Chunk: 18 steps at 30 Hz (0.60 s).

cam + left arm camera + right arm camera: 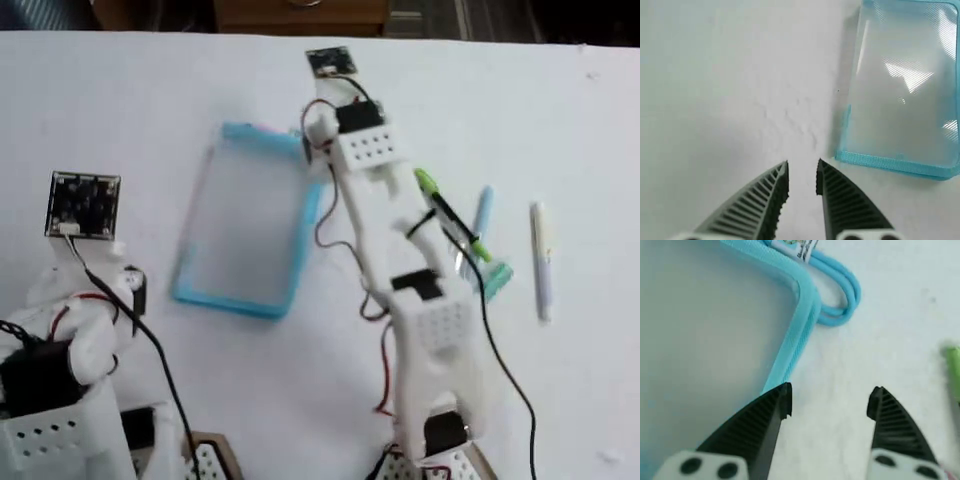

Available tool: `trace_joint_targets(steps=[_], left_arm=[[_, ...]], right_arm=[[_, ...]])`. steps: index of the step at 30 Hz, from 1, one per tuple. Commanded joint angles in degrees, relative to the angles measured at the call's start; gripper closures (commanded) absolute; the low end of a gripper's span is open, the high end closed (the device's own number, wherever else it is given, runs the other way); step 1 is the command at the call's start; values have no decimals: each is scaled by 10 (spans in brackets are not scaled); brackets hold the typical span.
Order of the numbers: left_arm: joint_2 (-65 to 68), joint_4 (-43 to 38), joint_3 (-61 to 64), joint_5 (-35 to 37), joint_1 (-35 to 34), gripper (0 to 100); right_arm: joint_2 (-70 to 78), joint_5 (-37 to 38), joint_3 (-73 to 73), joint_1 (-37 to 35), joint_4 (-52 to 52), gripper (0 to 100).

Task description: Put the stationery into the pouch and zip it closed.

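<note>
No writing can be read; the tag [801, 247] on the pouch [802, 310] carries print too blurred to tell.

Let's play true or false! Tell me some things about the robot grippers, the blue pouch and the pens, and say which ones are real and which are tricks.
1. The pouch lies flat on the table. True.
2. All the pens are already inside the pouch. False: the green marker, the blue pen and the white pen lie on the table, off to one side of the pouch.
3. The right gripper is open with nothing in it, next to the pouch's edge. True.
4. The left gripper is holding a pen. False: it holds nothing and hangs over bare table near the pouch.
</note>
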Motion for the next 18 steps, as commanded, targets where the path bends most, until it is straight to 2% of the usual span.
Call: trace_joint_targets(steps=[1,4,8,16,18], left_arm=[[4,2,1,1,0,880],[5,2,1,-5,0,880],[5,2,1,-79,0,883],[5,1,18,-101,0,883],[5,1,24,-103,0,883]], right_arm=[[109,-6,-177,0,4,744],[200,-6,-290,9,5,744],[279,-20,-389,22,5,744],[319,-140,-421,51,-19,744],[320,-142,-415,55,-28,744]])
